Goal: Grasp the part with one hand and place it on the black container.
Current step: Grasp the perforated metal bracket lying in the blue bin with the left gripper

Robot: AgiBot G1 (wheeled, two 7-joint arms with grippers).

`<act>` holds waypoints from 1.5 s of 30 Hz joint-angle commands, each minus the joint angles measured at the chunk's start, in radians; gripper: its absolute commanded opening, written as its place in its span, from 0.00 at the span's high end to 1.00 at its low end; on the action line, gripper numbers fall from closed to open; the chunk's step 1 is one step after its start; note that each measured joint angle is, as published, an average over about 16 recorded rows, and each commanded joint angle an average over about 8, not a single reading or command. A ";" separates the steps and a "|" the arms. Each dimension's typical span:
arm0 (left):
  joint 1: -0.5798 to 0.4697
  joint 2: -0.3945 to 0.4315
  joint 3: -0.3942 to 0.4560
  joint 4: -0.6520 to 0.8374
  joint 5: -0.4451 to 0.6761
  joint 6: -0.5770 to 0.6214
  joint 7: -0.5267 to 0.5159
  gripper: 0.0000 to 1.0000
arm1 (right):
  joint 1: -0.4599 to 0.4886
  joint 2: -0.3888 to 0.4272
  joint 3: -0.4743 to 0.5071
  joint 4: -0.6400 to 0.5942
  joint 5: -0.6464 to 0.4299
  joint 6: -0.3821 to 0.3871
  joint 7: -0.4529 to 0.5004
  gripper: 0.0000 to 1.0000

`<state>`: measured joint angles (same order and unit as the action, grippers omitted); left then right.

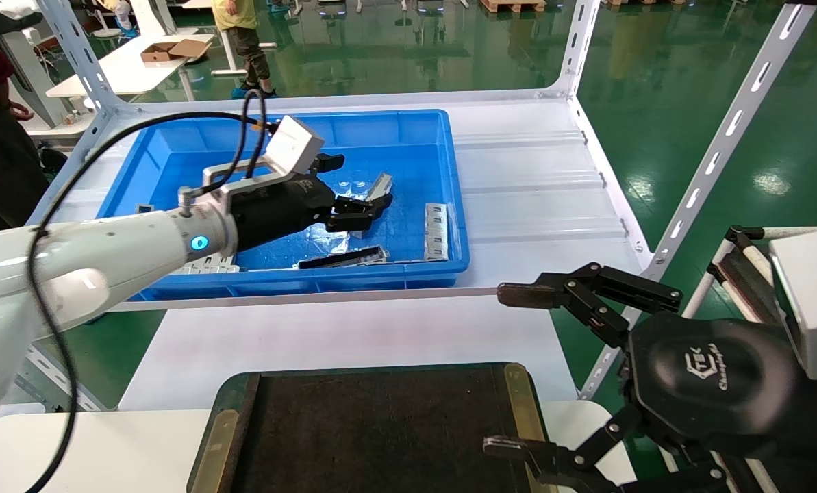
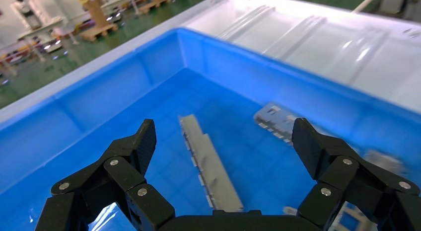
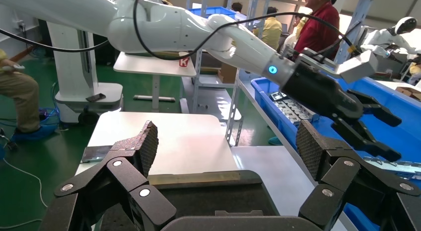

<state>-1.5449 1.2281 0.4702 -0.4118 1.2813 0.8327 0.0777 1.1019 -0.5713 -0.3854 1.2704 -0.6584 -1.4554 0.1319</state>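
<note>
One part (image 2: 211,164) lies between the left gripper (image 2: 223,136)'s two spread fingers (image 2: 141,144).

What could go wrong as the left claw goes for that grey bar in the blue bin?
The open left claw straddles the slim light-grey metal bar, which lies flat on the deep blue plastic bin's floor, so the fingertips may scrape or slip. The wider grey slotted block nearby could get nudged.

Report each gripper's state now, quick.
Left gripper: open, empty, over the part in the blue bin.
Right gripper: open, empty, beside the black container.
</note>
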 commanded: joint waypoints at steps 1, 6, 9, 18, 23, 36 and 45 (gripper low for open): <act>-0.022 0.031 0.002 0.058 0.009 -0.028 0.023 0.00 | 0.000 0.000 0.000 0.000 0.000 0.000 0.000 0.00; -0.058 0.087 0.000 0.168 0.011 -0.081 0.070 0.00 | 0.000 0.000 0.000 0.000 0.000 0.000 0.000 0.00; -0.071 0.110 -0.002 0.217 0.006 -0.108 0.091 0.00 | 0.000 0.000 0.000 0.000 0.000 0.000 0.000 0.00; -0.077 0.133 0.013 0.275 -0.015 -0.151 0.091 0.41 | 0.000 0.000 0.000 0.000 0.000 0.000 0.000 0.46; -0.072 0.135 0.030 0.281 -0.026 -0.163 0.051 0.99 | 0.000 0.000 0.000 0.000 0.000 0.000 0.000 1.00; -0.051 0.135 0.086 0.253 -0.050 -0.187 -0.018 1.00 | 0.000 0.000 0.000 0.000 0.000 0.000 0.000 1.00; -0.040 0.134 0.123 0.233 -0.075 -0.201 -0.036 1.00 | 0.000 0.000 0.000 0.000 0.000 0.000 0.000 1.00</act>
<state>-1.5861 1.3621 0.5934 -0.1778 1.2058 0.6333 0.0416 1.1020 -0.5711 -0.3858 1.2704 -0.6581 -1.4553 0.1318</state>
